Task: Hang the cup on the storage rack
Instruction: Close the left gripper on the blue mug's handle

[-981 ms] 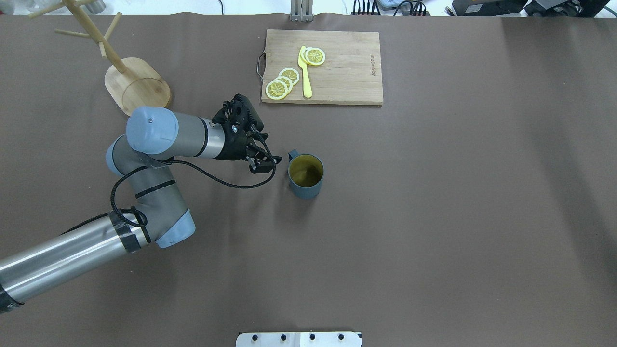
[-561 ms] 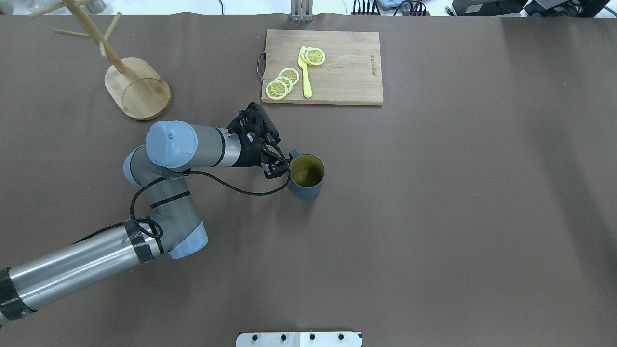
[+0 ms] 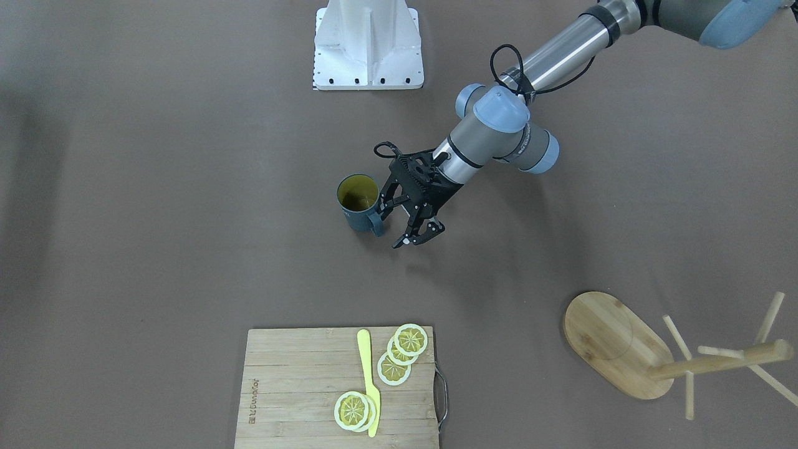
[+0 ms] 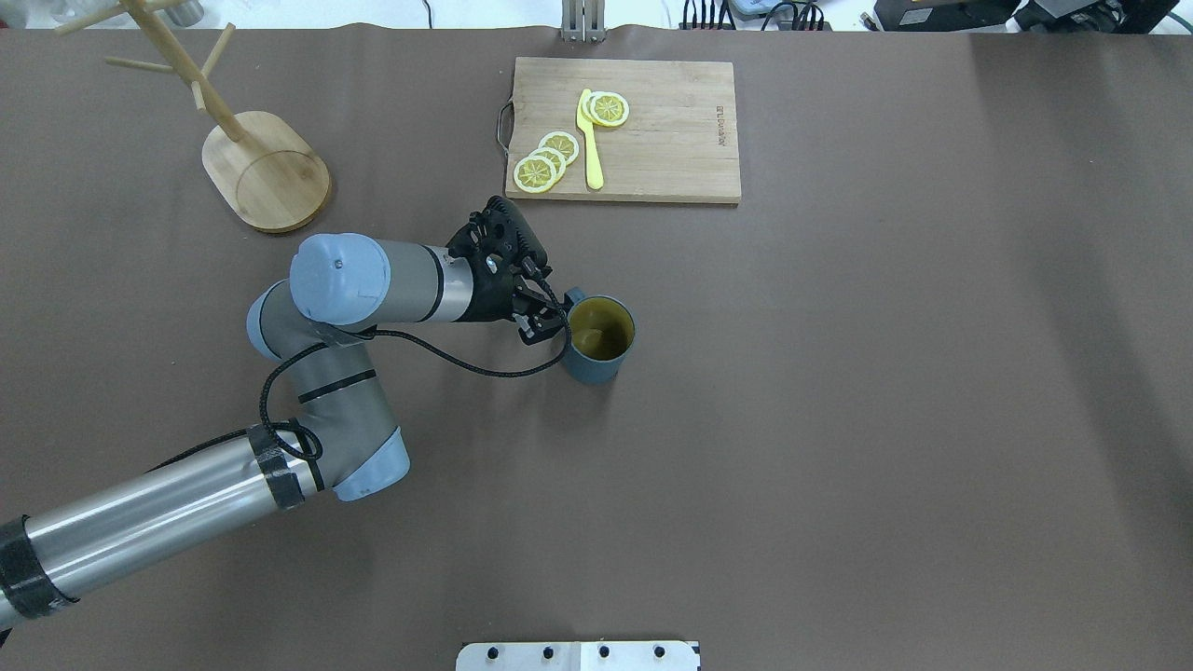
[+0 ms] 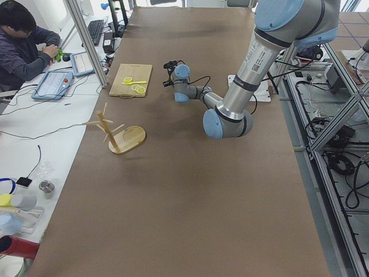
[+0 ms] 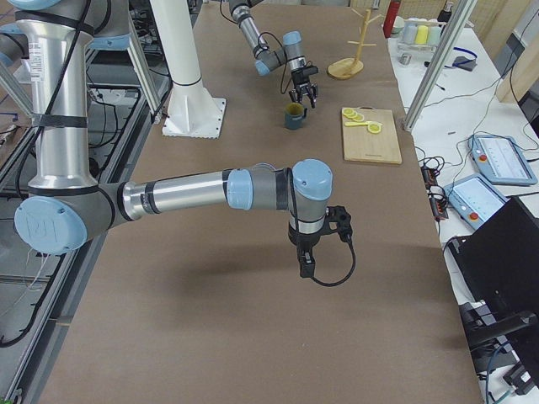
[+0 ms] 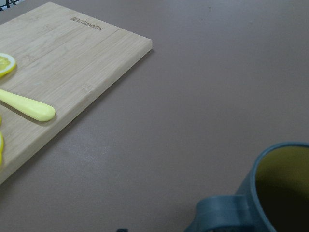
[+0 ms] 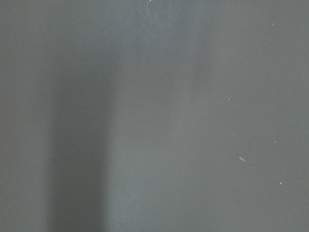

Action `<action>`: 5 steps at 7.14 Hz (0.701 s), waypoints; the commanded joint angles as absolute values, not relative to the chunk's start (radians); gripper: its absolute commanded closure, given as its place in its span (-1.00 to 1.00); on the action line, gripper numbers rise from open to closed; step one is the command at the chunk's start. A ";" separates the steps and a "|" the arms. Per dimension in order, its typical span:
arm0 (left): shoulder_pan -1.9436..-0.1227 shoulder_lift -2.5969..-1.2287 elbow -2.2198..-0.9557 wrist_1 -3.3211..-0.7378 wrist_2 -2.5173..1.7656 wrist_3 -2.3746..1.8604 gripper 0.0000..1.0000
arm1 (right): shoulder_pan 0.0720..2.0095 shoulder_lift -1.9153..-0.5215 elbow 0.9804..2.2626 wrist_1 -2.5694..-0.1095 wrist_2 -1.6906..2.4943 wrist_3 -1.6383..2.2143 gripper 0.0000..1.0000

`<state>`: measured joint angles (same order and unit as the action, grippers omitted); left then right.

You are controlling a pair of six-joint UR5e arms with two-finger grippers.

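Note:
The dark blue-grey cup (image 4: 601, 340) with a mustard-yellow inside stands upright on the brown table, handle toward the far left. It also shows in the front view (image 3: 357, 199) and the left wrist view (image 7: 270, 198). My left gripper (image 4: 552, 320) is open, its fingers right at the cup's handle side (image 3: 404, 226), holding nothing. The bamboo storage rack (image 4: 266, 172) stands at the far left, also in the front view (image 3: 614, 346). My right gripper (image 6: 307, 271) hangs over bare table away from the cup; I cannot tell whether it is open or shut.
A bamboo cutting board (image 4: 624, 130) with lemon slices (image 4: 545, 163) and a yellow knife (image 4: 590, 140) lies beyond the cup. The robot's white base plate (image 3: 368, 43) is at the near edge. An operator (image 5: 23, 46) sits past the table's far side.
My left arm has moved right, bringing the open gripper from a short gap away up to the cup's handle. The cup has shifted slightly to the right.

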<state>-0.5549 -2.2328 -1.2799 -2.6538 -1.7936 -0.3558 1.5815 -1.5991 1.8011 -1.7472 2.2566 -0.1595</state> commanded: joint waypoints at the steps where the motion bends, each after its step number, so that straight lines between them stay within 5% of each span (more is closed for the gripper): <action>1: -0.551 -2.235 -1.279 -2.655 -1.796 -0.356 -0.26 | 1.582 -1.598 1.801 -1.747 2.256 -0.160 -1.00; 3: -0.540 -2.235 -1.281 -2.657 -1.798 -0.356 -0.11 | 1.582 -1.598 1.801 -1.747 2.255 -0.158 -1.00; 5: -0.531 -2.235 -1.285 -2.663 -1.798 -0.363 0.28 | 1.582 -1.598 1.799 -1.747 2.255 -0.158 -1.00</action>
<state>-0.5365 -2.2352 -1.2833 -2.6582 -1.7977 -0.3584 1.5815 -1.5986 1.8004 -1.7472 2.2551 -0.1582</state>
